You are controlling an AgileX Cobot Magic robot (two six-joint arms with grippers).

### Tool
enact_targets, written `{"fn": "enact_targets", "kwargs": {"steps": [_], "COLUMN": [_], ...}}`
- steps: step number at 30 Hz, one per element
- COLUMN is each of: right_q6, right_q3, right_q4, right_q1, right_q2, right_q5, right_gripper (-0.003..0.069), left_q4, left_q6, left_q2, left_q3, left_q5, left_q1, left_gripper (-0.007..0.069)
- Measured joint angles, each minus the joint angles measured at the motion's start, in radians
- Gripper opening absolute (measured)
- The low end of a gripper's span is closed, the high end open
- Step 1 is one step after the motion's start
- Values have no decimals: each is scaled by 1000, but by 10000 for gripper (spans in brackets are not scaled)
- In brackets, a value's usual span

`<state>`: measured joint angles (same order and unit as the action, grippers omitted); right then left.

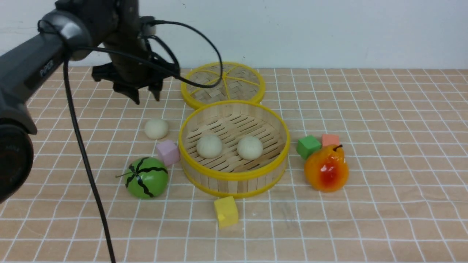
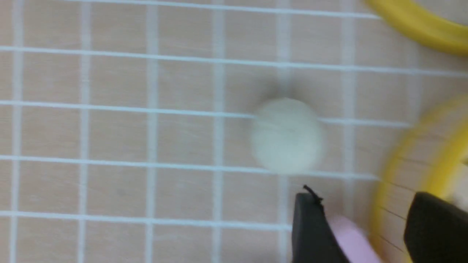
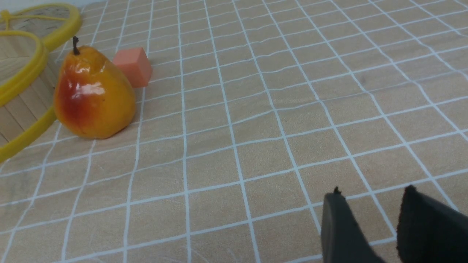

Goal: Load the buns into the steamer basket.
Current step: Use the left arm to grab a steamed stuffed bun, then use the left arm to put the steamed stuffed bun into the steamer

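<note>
Yellow cube (image 1: 226, 211) lies nearest, toward the table's near edge and just in front of the steamer basket (image 1: 234, 175), which stands upright around the middle of the table. On its slatted floor rest a bun (image 1: 209, 146) and a second bun (image 1: 249, 147), side by side with a small gap between them, so two of three look delivered. The third bun (image 1: 156, 128) sits on the checked cloth just outside the basket's left wall, between that wall and the table's left edge, touching nothing. A pink cube (image 1: 168, 152) lies against the basket's left wall nearer the camera, and a green striped watermelon toy (image 1: 147, 178) sits nearer again. The left gripper (image 1: 147, 98) hangs in the air roughly above the third bun, its fingers (image 2: 310, 226) spread apart and empty; the blurred left wrist view shows that bun ahead of the tips, not between them. Behind the basket, toward the far edge, the flat woven lid (image 1: 223, 86) lies on the table. To the right are a green cube (image 1: 308, 146), an orange cube (image 1: 330, 140) and a pear (image 1: 326, 168). The right gripper (image 3: 373, 191) hovers over bare cloth well apart from the basket, fingers apart, holding nothing. What is left, I judge, is one pick and one drop.
</note>
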<state>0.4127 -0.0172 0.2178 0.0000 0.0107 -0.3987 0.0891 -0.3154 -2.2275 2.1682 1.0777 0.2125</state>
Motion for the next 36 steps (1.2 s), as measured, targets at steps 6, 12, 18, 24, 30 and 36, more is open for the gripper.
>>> {"fn": "enact_targets", "kwargs": {"steps": [6,12,18,24,30,36], "right_q6": [0,0,0,0,0,0], "right_q3": [0,0,0,0,0,0], "right_q4": [0,0,0,0,0,0], "right_q1": [0,0,0,0,0,0], "right_q2": [0,0,0,0,0,0], "right_q5": [1,1,1,1,0,0], "right_gripper": [241,241,241,241,241,241], "left_q4": [-16,-22,-21,-21,-20,-56], "left_q6": [3,3,3,3,3,21], "left_q2": [-72,-143,-185,-185,-160,-54], "left_q3": [0,0,0,0,0,-2], "left_q5": [-96,-142,-157,-161,-126,-77], "left_q1": [-14,-14,-14,-14,-14,7], "left_gripper": [273,269,263,168,-10,-10]}}
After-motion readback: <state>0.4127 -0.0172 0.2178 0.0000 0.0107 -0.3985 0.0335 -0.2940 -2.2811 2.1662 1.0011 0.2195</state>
